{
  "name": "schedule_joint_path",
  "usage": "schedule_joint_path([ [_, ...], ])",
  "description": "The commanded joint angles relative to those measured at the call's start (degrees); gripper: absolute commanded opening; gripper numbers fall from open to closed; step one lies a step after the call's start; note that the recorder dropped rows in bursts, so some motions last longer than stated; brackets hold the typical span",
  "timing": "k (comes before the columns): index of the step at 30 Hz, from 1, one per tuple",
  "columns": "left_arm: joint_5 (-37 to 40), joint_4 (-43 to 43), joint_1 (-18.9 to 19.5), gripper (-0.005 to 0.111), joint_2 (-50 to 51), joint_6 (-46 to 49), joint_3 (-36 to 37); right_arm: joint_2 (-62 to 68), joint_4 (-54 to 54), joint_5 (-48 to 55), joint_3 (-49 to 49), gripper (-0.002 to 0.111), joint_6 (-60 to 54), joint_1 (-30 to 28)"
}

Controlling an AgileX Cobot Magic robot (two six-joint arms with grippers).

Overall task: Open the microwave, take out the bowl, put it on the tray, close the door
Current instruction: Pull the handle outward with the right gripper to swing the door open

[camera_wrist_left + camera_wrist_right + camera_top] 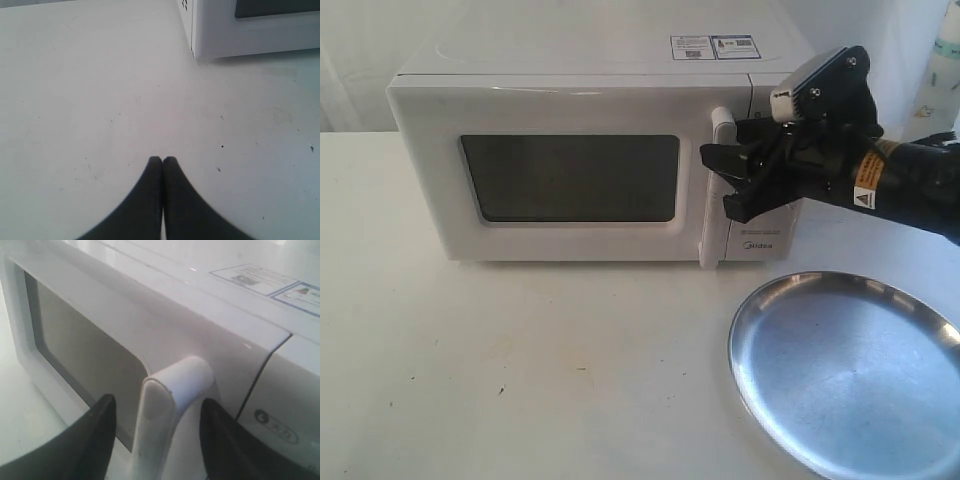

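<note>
The white microwave (590,150) stands at the back of the table with its door (570,178) shut; the dark window hides the inside, so the bowl is not visible. My right gripper (728,180) is open around the vertical white bar handle (170,410), one black finger on each side, with gaps to both. The silver tray (850,370) lies on the table at the front right. My left gripper (162,159) is shut on nothing, well above bare table, out in front and to the left of the microwave; it is outside the exterior view.
The right arm (910,180) reaches in from the right, over the tray's far rim. Stickers (715,46) lie on the microwave's top. A pale bottle-like object (942,60) stands at the far right edge.
</note>
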Motion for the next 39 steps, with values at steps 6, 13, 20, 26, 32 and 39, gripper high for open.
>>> schedule_joint_path([
  [6, 0.19, -0.3, -0.27, 0.0, -0.12, 0.0, -0.16, 7.46, -0.18, -5.53, -3.17, 0.047, -0.66, 3.03],
  [13, 0.19, -0.3, -0.27, 0.0, -0.12, 0.0, -0.16, 7.31, -2.66, -12.12, -3.7, 0.019, -3.33, 3.03],
  [20, 0.19, -0.3, -0.27, 0.0, -0.12, 0.0, -0.16, 7.78, -12.05, -19.61, -3.7, 0.0, -5.44, 3.03],
  [26, 0.19, -0.3, -0.27, 0.0, -0.12, 0.0, -0.16, 7.78, -23.35, -28.59, -3.7, 0.0, -5.68, 3.03],
  [32, 0.19, -0.3, -0.27, 0.0, -0.12, 0.0, -0.16, 7.31, -25.93, -28.59, -3.7, 0.0, -2.86, 3.03],
  [39, 0.19, -0.3, -0.27, 0.0, -0.12, 0.0, -0.16, 4.92, -28.87, -28.59, -3.7, 0.0, 2.81, 3.03],
])
